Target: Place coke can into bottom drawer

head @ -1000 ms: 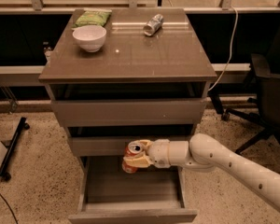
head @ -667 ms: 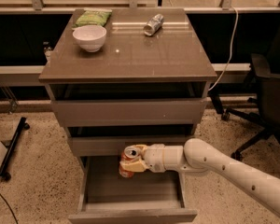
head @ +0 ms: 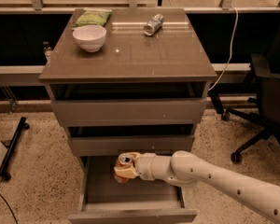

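The coke can (head: 124, 161), red-orange with a silver top, is held upright in my gripper (head: 124, 169). The gripper reaches in from the right and is shut on the can, just above the inside of the bottom drawer (head: 102, 183). That drawer is pulled out, showing a wide flat grey floor, with its front panel (head: 130, 216) at the bottom of the view. My white arm (head: 224, 181) crosses over the drawer's right side. The can's middle is hidden by the fingers (head: 126, 172).
On the cabinet top (head: 130, 55) stand a white bowl (head: 89, 37), a green bag (head: 93, 17) and a silver-grey can (head: 153, 24) lying on its side. The two upper drawers are slightly open. A black office chair (head: 266, 106) stands to the right; a black stand base (head: 11, 148) lies at left.
My gripper has carried the coke can a little to the left and slightly lower over the open bottom drawer. Nothing else moved.
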You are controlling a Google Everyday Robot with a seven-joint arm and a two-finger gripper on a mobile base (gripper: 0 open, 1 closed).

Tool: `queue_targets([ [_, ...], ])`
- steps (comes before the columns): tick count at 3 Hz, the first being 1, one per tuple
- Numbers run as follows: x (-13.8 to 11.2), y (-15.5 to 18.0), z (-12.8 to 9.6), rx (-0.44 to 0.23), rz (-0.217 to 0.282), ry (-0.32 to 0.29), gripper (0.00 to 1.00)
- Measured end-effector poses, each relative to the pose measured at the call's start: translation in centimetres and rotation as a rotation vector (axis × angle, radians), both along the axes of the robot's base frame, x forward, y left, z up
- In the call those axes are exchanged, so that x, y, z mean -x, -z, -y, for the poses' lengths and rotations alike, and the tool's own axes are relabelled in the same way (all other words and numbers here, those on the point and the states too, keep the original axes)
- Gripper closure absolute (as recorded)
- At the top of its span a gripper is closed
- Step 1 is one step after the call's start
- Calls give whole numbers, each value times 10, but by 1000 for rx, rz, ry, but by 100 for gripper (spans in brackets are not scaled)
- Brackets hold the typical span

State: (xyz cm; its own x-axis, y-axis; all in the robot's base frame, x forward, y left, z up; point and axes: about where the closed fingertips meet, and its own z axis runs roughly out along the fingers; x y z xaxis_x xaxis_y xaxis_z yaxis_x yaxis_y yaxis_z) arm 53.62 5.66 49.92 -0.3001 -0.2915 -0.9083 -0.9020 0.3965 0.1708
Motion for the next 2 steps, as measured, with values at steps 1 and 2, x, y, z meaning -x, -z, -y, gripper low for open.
queue_targets([
  [1, -8, 42, -6, 16, -32, 56, 100],
  [2, -11, 68, 4, -9, -80, 102, 100],
])
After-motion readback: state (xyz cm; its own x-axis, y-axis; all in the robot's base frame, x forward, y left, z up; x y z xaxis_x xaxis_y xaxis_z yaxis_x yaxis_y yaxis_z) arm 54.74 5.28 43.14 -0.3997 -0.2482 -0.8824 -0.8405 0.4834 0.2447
